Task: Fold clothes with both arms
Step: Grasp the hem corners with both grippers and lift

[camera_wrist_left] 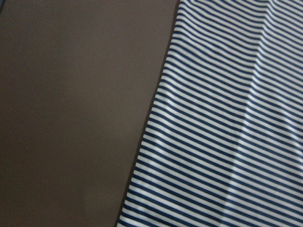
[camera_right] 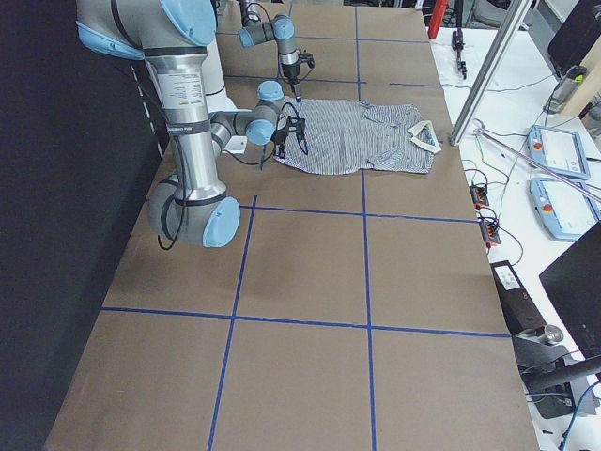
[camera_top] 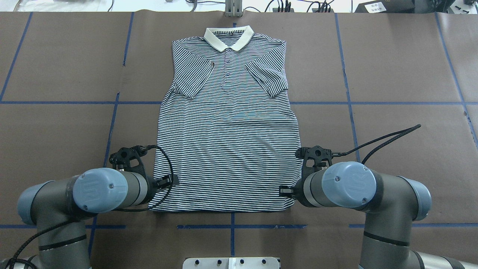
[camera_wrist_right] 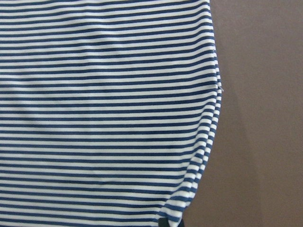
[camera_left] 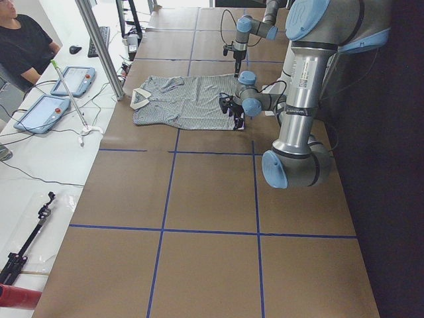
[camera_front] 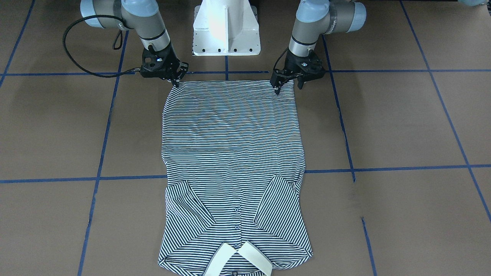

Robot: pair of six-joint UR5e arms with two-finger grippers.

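Shirt [camera_top: 227, 142] lies flat at the middle of the table [camera_top: 392, 74], buttons up, sleeves folded in, collar [camera_top: 228, 36] near the far edge. You see the left gripper [camera_front: 287, 85] spread over one hem corner. The right gripper [camera_front: 177, 79] touches the other, and is closed on it.

Polo shirt [camera_front: 232, 153], thin navy-white stripes: flat, front up, sleeves [camera_front: 190, 203] folded inward. Cream collar [camera_front: 239, 258] at the end farthest from both claws. Left gripper [camera_front: 287, 85] at one hem corner, fingers spread. Right gripper [camera_front: 178, 79] at the other corner, fingers closed.
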